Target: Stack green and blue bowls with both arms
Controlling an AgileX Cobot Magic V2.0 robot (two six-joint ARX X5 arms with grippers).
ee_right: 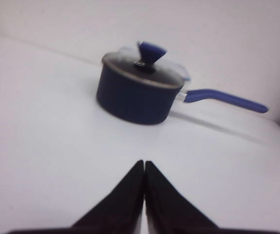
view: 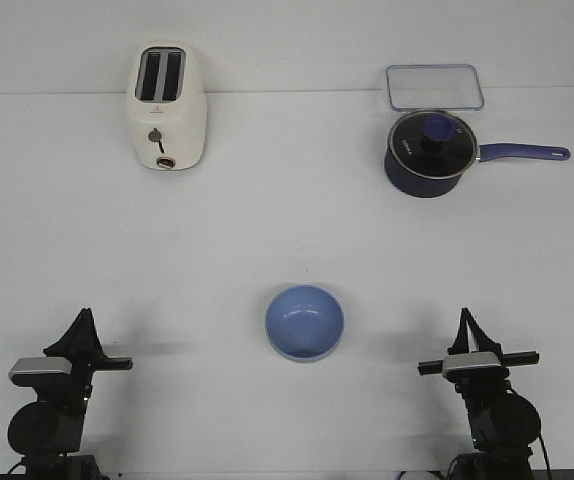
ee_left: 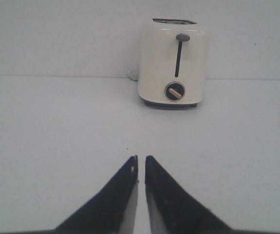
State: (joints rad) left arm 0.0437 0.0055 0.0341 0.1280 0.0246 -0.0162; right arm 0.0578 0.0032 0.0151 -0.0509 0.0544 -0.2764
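**Front view: one blue bowl in sight, only the right arm moving**

From where I stand, the blue bowl (view: 304,321) sits upright on the white table (view: 287,230), near the front edge and about midway between the two arms, touching nothing. It looks like a small matte bowl, probably light and stiff, with a smooth curved wall that could slip in thin fingers. My guess is the rim is the place to take it, one finger inside and one outside, rather than around the body.

The left gripper (ee_left: 141,161) hangs low with its tips nearly together, a thin slit between them, holding nothing. The right gripper (ee_right: 144,165) has its tips pressed together, also empty.

I can't find the green bowl as a separate thing. A pale edge shows under the blue bowl's lower rim, but whether that is a second bowl beneath it or just shadow, I cannot tell.

Far back stand a toaster (view: 167,107), a saucepan (view: 430,152) and a clear container (view: 434,87). The right wrist view is blurred.
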